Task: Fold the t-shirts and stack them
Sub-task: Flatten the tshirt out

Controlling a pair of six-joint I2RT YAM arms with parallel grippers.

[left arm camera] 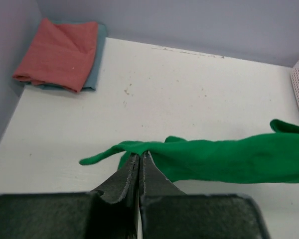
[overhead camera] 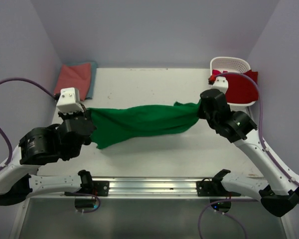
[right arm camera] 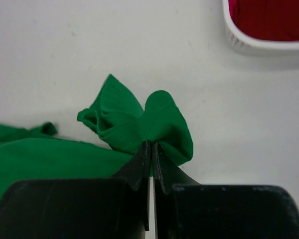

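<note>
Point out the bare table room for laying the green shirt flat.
Bare table lies behind the stretched green shirt, between the folded salmon-and-teal stack and the white basket. Another strip runs in front of it, along the near edge. Both far corners are crowded.

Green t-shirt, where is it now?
Top view: the green t-shirt is stretched across the middle of the table, one end pinched in the left gripper, the other in the right gripper.

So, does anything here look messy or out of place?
The green t-shirt is bunched into a rope, pinched between the left gripper and right gripper, not lying flat. The red t-shirt spills over the basket rim, far right.
</note>
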